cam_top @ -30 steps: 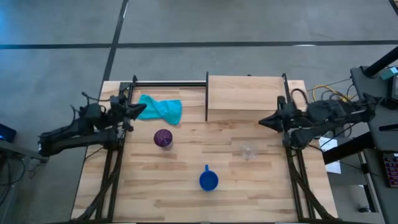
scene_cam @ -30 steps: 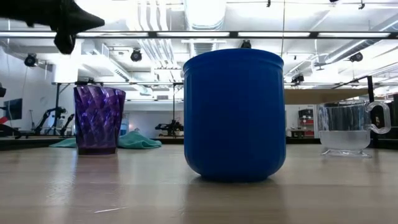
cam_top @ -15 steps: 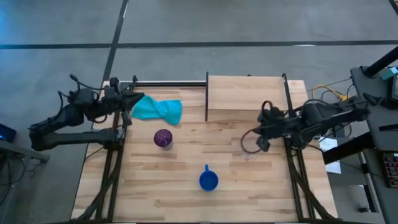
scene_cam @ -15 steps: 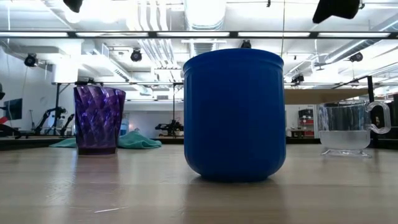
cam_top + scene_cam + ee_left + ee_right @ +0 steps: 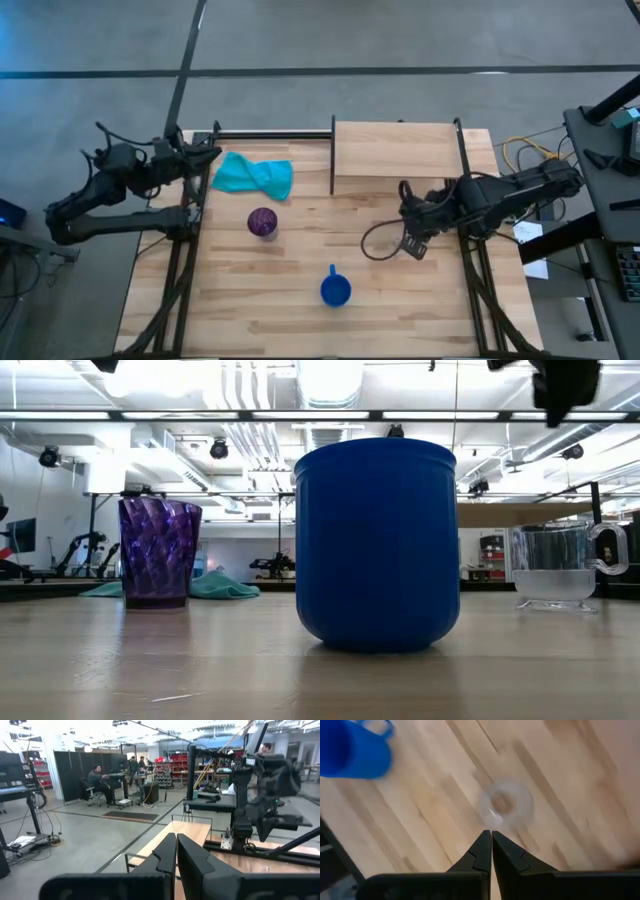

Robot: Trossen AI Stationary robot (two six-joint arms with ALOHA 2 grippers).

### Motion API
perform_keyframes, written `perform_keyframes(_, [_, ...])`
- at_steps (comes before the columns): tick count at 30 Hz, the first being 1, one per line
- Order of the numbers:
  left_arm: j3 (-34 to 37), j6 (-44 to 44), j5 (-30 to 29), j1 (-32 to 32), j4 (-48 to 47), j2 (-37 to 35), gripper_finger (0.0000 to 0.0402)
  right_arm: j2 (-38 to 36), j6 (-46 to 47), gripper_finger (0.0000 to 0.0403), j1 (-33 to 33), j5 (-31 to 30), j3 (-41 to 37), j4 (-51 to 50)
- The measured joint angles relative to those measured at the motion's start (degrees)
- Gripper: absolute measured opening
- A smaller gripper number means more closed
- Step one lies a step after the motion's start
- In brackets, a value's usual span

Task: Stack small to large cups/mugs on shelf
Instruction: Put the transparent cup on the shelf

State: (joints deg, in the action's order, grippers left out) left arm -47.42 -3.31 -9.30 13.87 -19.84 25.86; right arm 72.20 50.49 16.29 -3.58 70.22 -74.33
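Right tool moved above clear cup; blue mug near.

The room is bright — long ceiling lights glare white above the blue mug. Seen from above, the bench is evenly lit, with soft shadows. Below the right tool, the clear cup is smeared by blur.

Grey concrete floor, dark partitions, bright ceiling strip lights overhead
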Motion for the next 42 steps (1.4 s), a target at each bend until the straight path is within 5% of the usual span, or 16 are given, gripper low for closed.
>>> perform_keyframes(18, [0.0,0.1,0.0,0.0,-0.1,-1.2,0.0000,7.0,3.5,0.0127,-1.7,0.4,-1.2,-4.7])
perform_keyframes(29, [0.0,5.8,0.0,0.0,0.1,-1.2,0.0000,15.5,6.7,0.0118,-2.3,-4.0,-1.5,-4.9])
perform_keyframes(42, [0.0,5.9,0.1,0.0,0.0,-1.3,0.0000,19.3,8.9,0.0118,-6.6,2.1,-4.3,-4.4])
